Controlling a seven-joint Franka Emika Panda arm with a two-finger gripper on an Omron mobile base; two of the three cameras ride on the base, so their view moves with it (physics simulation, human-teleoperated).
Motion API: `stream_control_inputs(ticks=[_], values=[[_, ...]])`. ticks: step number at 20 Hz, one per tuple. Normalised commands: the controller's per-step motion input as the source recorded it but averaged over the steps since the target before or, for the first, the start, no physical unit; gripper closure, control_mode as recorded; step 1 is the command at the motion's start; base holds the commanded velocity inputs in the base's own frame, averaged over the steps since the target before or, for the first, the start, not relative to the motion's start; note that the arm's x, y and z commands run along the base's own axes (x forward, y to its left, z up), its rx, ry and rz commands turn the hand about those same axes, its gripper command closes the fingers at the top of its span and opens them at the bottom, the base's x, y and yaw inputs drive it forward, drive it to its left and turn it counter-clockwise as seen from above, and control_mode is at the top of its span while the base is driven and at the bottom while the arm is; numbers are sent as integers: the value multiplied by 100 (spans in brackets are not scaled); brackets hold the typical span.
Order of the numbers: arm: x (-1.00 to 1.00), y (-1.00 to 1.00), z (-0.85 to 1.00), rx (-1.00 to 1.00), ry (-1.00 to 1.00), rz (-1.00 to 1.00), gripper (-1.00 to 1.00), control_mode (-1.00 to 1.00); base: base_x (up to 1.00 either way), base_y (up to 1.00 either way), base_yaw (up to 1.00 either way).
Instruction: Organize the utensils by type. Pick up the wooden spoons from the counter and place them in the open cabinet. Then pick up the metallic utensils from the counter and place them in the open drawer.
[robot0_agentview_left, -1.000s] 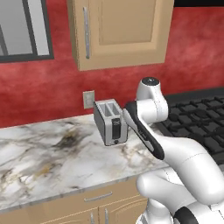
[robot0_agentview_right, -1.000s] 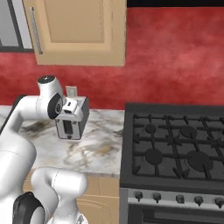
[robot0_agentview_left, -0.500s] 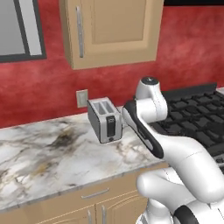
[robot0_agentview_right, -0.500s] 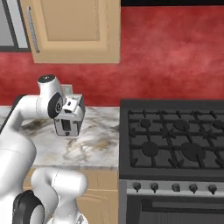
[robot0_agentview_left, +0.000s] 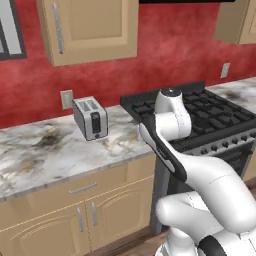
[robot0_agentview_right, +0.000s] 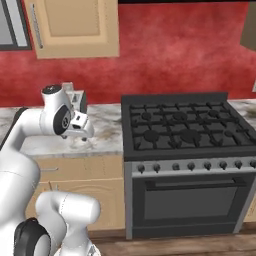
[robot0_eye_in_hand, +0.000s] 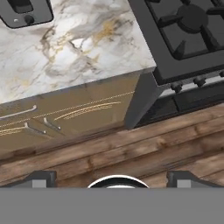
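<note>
a simulated kitchen with red walls. the whole view has slid sideways compared with a second ago, which means the base is driving to the right along the counter (robot0_agentview_left: 45, 155), not that the things on it have moved. the silver toaster (robot0_agentview_left: 90, 118), which sat right beside the arm a moment ago, now stands well off to the left, and a black gas stove (robot0_agentview_right: 185, 127) has come fully into the picture, touching the end of the marble slab.

the white arm is folded close to its body over the counter's edge. the gripper (robot0_eye_in_hand: 111, 178) points down at the wooden floor (robot0_eye_in_hand: 131, 148) in front of the base cabinets, its two dark fingertips (robot0_eye_in_hand: 41, 177) spread as wide as they go, with nothing between them.

no wooden spoons, forks or knife lie on the stretch of marble in sight; it carries the toaster alone. a closed wall cabinet (robot0_agentview_left: 90, 30) with a silver bar handle hangs above it. the open cabinet and open drawer are not on this stretch either.

in my judgement the task is at a travel stage: the robot is heading toward another part of the kitchen, probably to reach the utensils, and no pick has begun.
</note>
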Motion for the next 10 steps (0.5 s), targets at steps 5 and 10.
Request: stream_control_inputs(ticks=[5, 10], values=[[0, 0, 0, 0, 0, 0, -100, 100, -6, -79, -16], [0, 0, 0, 0, 0, 0, -100, 100, 17, -93, -9]])
